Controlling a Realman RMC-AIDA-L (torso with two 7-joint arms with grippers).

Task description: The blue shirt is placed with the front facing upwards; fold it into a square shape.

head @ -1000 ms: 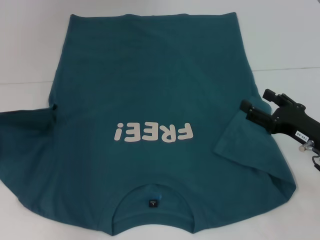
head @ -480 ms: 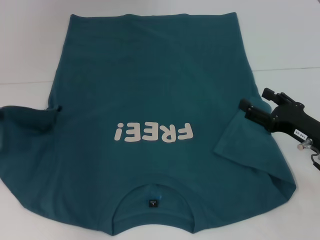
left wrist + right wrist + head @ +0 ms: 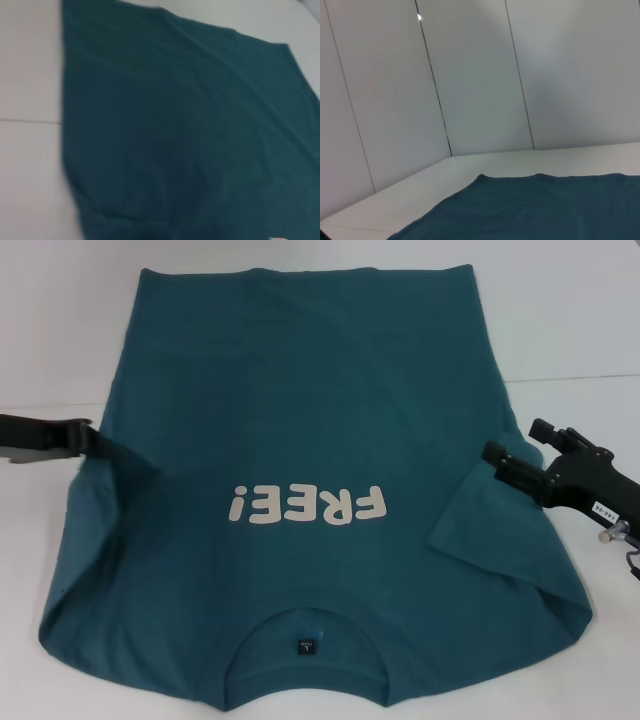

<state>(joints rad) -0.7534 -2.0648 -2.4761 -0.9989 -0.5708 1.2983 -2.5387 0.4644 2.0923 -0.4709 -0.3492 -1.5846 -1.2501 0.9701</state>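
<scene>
The blue shirt (image 3: 300,390) lies front up on the white table, collar toward me, with its cream "FREE!" lettering (image 3: 305,505) and dark neck label (image 3: 306,645) showing. At the shirt's left edge my left gripper (image 3: 92,440) is shut on the left sleeve, whose cloth is drawn in over the body. The right sleeve (image 3: 480,515) lies folded onto the chest. Just right of that fold my right gripper (image 3: 520,440) stands open, holding nothing. The left wrist view shows teal cloth (image 3: 190,140) and white table; the right wrist view shows the shirt's edge (image 3: 545,210).
The white table (image 3: 560,320) reaches beyond the shirt on the left, right and far sides. White wall panels (image 3: 470,85) stand behind the table's far edge. The shirt's collar side lies close to the table's near edge.
The left sleeve, spread out to the left a second ago, has been pulled inward over the body. My left gripper now shows at the shirt's left edge. The right gripper barely moved.
</scene>
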